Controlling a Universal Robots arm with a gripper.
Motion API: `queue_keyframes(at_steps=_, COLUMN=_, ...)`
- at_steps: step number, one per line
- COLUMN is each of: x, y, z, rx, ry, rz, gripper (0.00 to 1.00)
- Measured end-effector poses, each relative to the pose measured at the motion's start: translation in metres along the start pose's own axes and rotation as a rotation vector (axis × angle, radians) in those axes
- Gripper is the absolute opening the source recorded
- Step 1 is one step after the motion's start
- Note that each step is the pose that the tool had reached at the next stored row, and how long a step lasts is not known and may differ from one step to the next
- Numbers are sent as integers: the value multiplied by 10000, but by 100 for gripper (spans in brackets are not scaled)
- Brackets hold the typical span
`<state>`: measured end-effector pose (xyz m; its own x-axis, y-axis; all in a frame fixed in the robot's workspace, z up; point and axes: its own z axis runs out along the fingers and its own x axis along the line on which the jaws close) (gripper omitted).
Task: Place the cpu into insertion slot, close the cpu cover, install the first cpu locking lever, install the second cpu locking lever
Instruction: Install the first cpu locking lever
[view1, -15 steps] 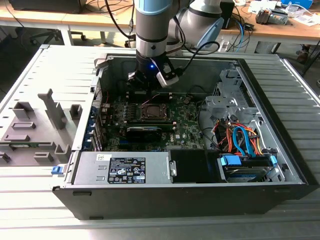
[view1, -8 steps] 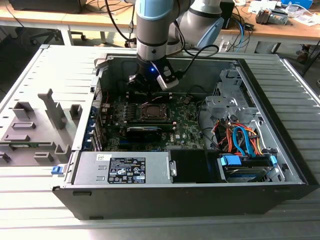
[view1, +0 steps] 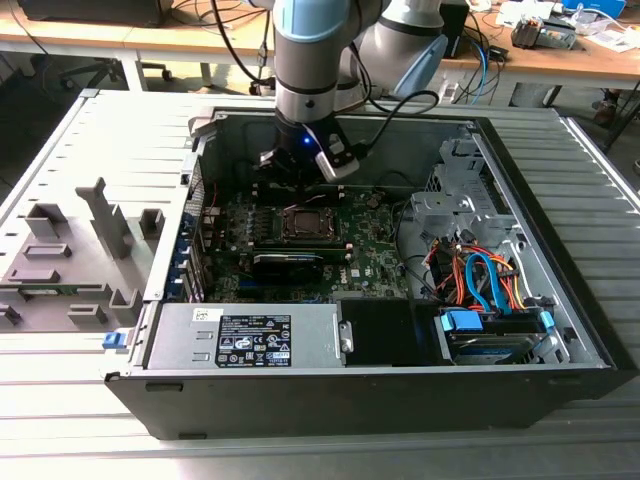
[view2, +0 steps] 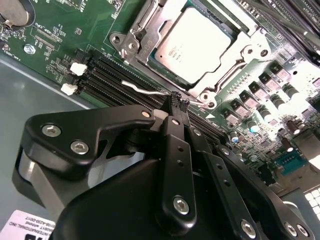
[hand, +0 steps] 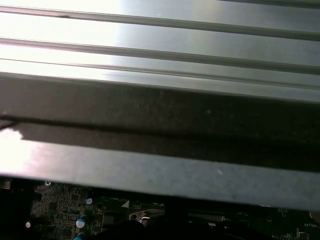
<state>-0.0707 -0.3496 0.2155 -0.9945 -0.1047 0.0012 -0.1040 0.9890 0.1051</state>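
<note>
The cpu (view2: 192, 42) lies flat in the slot (view2: 227, 37) near the middle of the motherboard (view2: 65, 30), inside the open case (view1: 560, 300) that lies on the tabletop (view1: 60, 140). The cover (view2: 150, 37) is down around the chip, its window showing the silvery lid. In the second wrist view the gripper (view2: 179, 102) sits just off the socket's corner, fingers (view2: 175, 107) drawn close together at a thin wire lever (view2: 142, 89) that stands clear of the board; they do not pinch it, but whether they press it cannot be told. Judged from its look, the lever is a stiff, springy steel wire, light, smooth and liable to slip; its bent free end is the proper place to take hold. The chip and the contacts beneath it are fragile and should take no side load. The cover is thin sheet metal, rigid enough to bear the lever.
</note>
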Motion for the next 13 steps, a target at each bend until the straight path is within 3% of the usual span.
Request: queue_keyframes(at_steps=13, x=-72, y=-12, z=42, rx=2, ry=16, rz=-141, gripper=11)
